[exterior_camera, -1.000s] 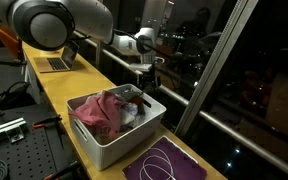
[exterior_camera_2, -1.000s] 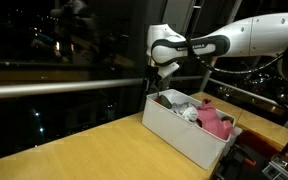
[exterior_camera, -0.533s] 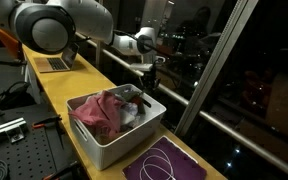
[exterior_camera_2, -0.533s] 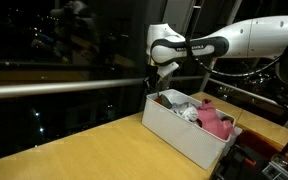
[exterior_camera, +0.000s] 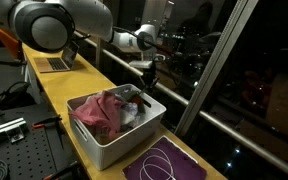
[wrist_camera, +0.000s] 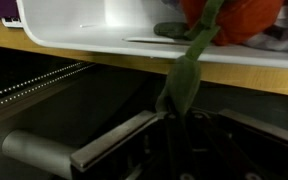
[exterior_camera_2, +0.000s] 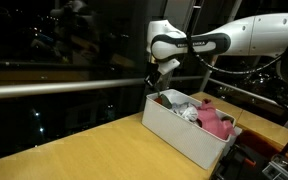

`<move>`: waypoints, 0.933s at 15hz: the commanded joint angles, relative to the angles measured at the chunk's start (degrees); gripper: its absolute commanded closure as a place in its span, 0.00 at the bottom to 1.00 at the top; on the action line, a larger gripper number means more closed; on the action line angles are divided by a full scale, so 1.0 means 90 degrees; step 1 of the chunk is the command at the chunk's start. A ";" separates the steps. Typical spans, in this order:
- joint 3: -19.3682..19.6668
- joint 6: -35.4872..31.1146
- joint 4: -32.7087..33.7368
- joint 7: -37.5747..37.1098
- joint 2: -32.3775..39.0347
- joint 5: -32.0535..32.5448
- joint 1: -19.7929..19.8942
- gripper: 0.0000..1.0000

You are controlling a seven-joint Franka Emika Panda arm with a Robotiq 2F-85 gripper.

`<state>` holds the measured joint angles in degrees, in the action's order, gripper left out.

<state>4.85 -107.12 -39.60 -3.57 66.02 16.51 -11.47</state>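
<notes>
Green cloth strip (wrist_camera: 184, 80) is pinched between the fingers (exterior_camera_2: 155, 87), just above the window-side rim of the white bin (exterior_camera: 124, 142). Its far end trails over the rim into the bin. The fingertips are dark and blurred in the wrist view, and the strip is hard to make out in both exterior views. The bin stands on the desk (exterior_camera: 56, 92) and holds a pink cloth (exterior_camera: 99, 112) over pale fabric, partly hidden. A purple mat (exterior_camera: 169, 160) with a white cord lies just beside the bin, cut off by the frame. A laptop (exterior_camera: 52, 62) sits well apart.
</notes>
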 commanded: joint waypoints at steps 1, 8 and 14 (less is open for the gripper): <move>-0.0048 0.0078 -0.0647 -0.0295 -0.0621 -0.0054 -0.0119 0.99; 0.0064 -0.0429 -0.2566 -0.0818 -0.2176 0.0130 -0.0163 0.99; -0.0006 -0.0830 -0.4354 -0.1163 -0.3112 0.0057 0.0032 0.99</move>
<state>5.02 -111.23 -67.76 -12.03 44.03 16.99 -11.81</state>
